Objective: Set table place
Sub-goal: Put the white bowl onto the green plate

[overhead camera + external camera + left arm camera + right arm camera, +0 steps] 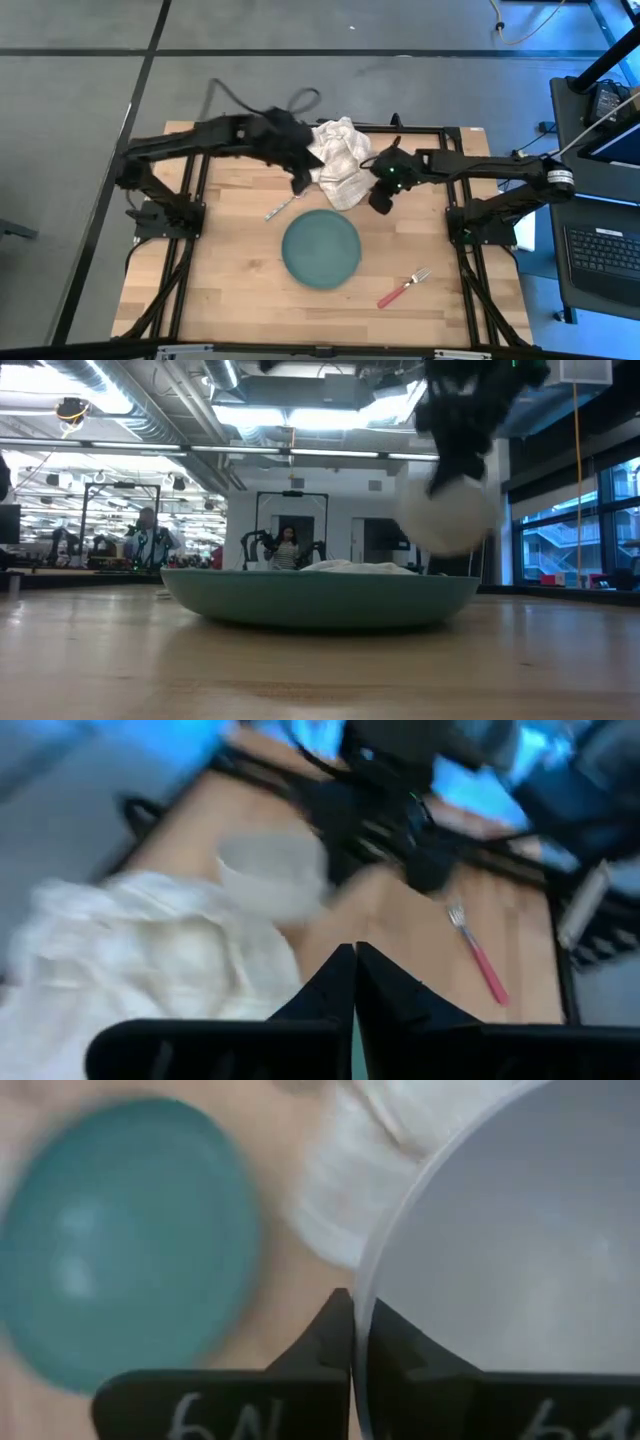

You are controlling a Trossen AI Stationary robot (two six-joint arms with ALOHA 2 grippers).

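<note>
The round teal plate [320, 250] lies flat on the middle of the table [230, 290]. My right gripper [381, 198] is above the plate's far right side, shut on the white bowl [445, 515], which is lifted above the table. My left gripper [300, 182] is shut and empty, hovering at the near left edge of the white cloth [338, 160]. The metal spoon [282, 208] lies on the table just far-left of the plate. The red-handled fork [403, 287] lies near the plate's near right side. My right gripper pinches the bowl's rim [362, 1295], one finger inside the bowl [410, 1360] and one outside. The fingers come from above, pointing down. The bowl hangs below the fingers, tilted, clear of the table and the plate.
The crumpled white cloth lies at the table's far middle between the two arms. Black frame rails [186, 250] run along the table's left and right sides. Bare wood lies left of the plate and along the near edge. A person [287, 548] shows far off in the room behind.
</note>
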